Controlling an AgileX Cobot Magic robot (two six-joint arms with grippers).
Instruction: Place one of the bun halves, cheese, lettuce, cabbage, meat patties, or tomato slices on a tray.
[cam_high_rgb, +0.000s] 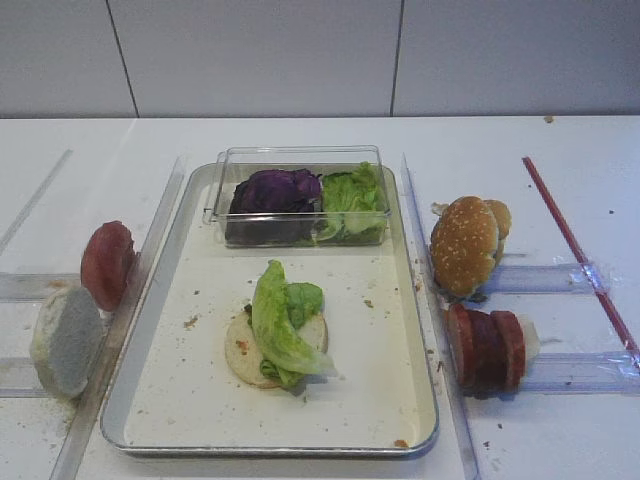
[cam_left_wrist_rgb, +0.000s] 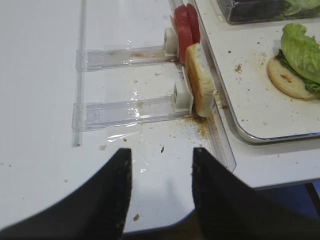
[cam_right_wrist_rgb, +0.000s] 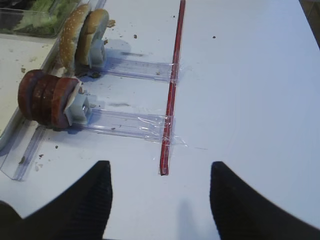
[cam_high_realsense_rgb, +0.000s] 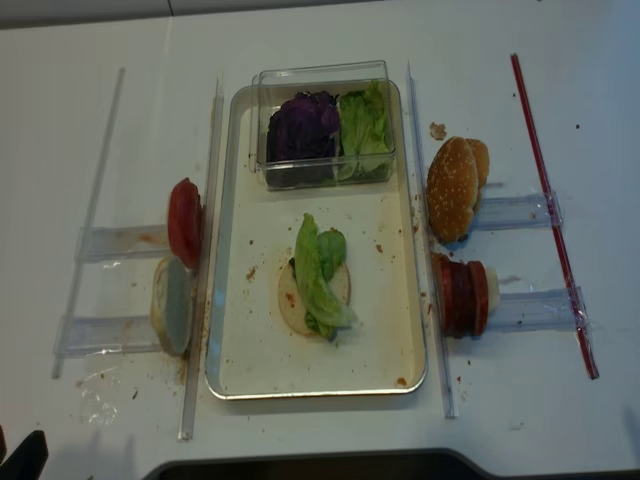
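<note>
On the tray (cam_high_rgb: 420, 400) a pale bun half (cam_high_rgb: 245, 352) already lies near the middle of the floor, with lettuce (cam_high_rgb: 278, 320) draped over it. The clear box (cam_high_rgb: 300, 160) at the tray's far edge holds cabbage (cam_high_rgb: 275, 192) and more lettuce.

Both end effectors are free. The right end effector (cam_right_wrist_rgb: 160, 200) hangs wide open above the bare tabletop near its right edge, holding nothing; the left end effector (cam_left_wrist_rgb: 161, 190) is also open and empty, near the left front corner.

The next layer is probably a patty or a tomato slice. The patties (cam_right_wrist_rgb: 47, 100) stand on edge in a clear rail just beside the tray's right rim, and the sesame buns (cam_right_wrist_rgb: 82, 37) stand in the rail behind them. The tomato slices (cam_left_wrist_rgb: 186, 27) and another bun half (cam_left_wrist_rgb: 199, 80) stand at the left rim.

For a good pick, the right end effector should approach the patties from above, with the jaws across one slice only. It should close gently, lift straight up, and set the slice flat on the lettuce so the stack does not slide.
</note>
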